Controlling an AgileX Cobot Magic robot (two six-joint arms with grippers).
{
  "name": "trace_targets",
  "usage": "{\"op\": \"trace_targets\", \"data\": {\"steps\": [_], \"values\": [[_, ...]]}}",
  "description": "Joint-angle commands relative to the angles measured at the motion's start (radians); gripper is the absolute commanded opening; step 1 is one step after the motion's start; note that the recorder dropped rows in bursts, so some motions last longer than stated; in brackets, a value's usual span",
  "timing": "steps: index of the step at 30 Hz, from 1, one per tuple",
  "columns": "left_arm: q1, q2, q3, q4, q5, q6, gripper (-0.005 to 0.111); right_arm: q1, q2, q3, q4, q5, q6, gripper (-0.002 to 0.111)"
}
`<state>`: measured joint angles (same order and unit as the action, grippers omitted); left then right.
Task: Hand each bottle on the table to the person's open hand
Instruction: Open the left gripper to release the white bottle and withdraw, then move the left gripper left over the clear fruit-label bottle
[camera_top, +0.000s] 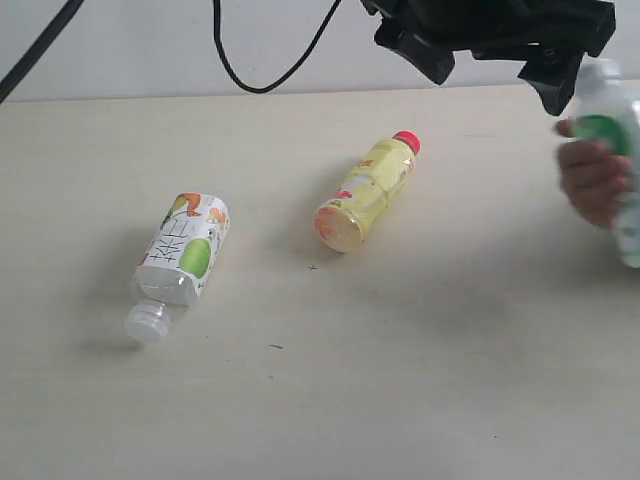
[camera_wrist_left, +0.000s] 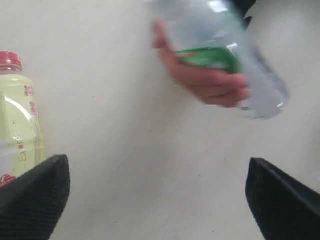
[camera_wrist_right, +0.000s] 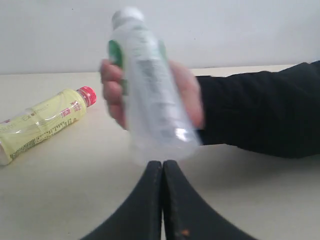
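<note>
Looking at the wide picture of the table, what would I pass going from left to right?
First the squarish fruit-label bottle lying down → the yellow bottle with a red cap, also lying → the person's hand gripping a pale green-banded bottle.

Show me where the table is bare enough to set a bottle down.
Widest bare patch: the table nearer the camera than the fruit-label bottle and yellow bottle. The gap between those two is free too. Crowded: the right edge, where the hand holds the white bottle.

Exterior view high, angled down over table (camera_top: 420, 400), wrist views close — all share yellow bottle (camera_top: 365, 190), person's hand (camera_top: 595, 180).
</note>
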<state>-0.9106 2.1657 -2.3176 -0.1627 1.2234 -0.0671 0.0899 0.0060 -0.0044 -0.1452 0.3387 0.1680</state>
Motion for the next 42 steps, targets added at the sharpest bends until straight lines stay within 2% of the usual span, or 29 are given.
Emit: {"op": "trace_targets", "data": {"steps": [1, 7, 16, 33, 35, 37, 40, 41, 42], "values": [[0.003, -0.036, 0.006, 0.010, -0.002, 0.010, 0.090, -0.005, -0.006, 0.004, 0.006, -0.009, 0.000, 0.000], [0.003, -0.104, 0.087, 0.030, -0.002, 0.014, 0.090, -0.005, -0.006, 0.004, 0.006, -0.009, 0.000, 0.000], [0.003, -0.249, 0.291, 0.136, -0.002, 0.026, 0.090, -0.005, -0.006, 0.004, 0.006, -0.009, 0.000, 0.000], [0.030, -0.438, 0.527, 0.163, -0.024, 0.154, 0.089, -0.005, -0.006, 0.004, 0.006, -0.009, 0.000, 0.000], [0.030, -0.449, 0.554, 0.163, -0.041, 0.164, 0.080, -0.005, -0.006, 0.004, 0.006, -0.009, 0.000, 0.000], [0.034, -0.454, 0.576, 0.163, -0.059, 0.168, 0.063, -0.005, -0.006, 0.004, 0.006, -0.009, 0.000, 0.000], [0.048, -0.457, 0.597, 0.163, -0.086, 0.168, 0.026, -0.005, -0.006, 0.004, 0.006, -0.009, 0.000, 0.000], [0.055, -0.457, 0.598, 0.163, -0.094, 0.166, 0.011, -0.005, -0.006, 0.004, 0.006, -0.009, 0.000, 0.000], [0.060, -0.457, 0.598, 0.163, -0.101, 0.161, 0.001, -0.005, -0.006, 0.004, 0.006, -0.009, 0.000, 0.000]]}}
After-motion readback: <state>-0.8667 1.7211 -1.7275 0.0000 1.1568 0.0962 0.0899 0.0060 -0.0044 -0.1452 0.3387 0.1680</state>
